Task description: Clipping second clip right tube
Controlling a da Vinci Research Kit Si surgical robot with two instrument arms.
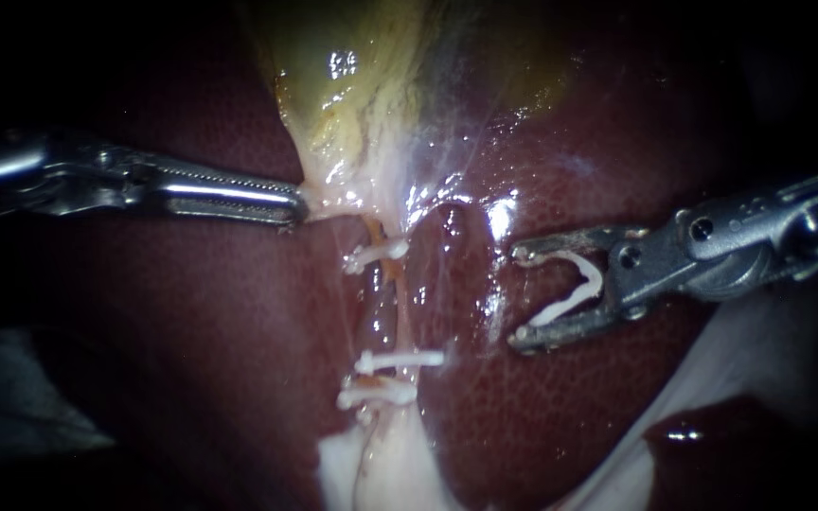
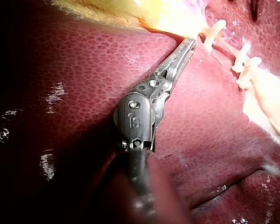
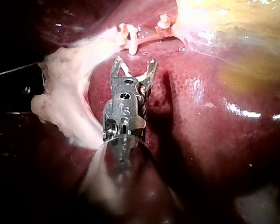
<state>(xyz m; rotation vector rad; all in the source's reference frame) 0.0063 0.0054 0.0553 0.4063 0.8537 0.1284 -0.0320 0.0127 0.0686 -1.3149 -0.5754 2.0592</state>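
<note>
Rightward of the tube (image 1: 388, 284) and its three clips (image 1: 400, 360), bare liver (image 1: 466, 397) leaves room before the right instrument (image 1: 520, 296), whose wide jaws hold an open white clip (image 1: 575, 289), while the left instrument (image 1: 286, 203) is clamped on pale tissue (image 1: 333, 194) below the gallbladder (image 1: 352, 85); only the right wrist view shows a pale lump (image 3: 65, 93).

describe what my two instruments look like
Both are bare silver-grey metal, with thin cables in sight at the wrist joints. The left instrument ends in a long, narrow tip with fine teeth along its edge. The right instrument has a shorter two-pronged tip, duller and stained, on a blocky hinge with round pins. Each hinge block carries a small stamped mark.
</note>
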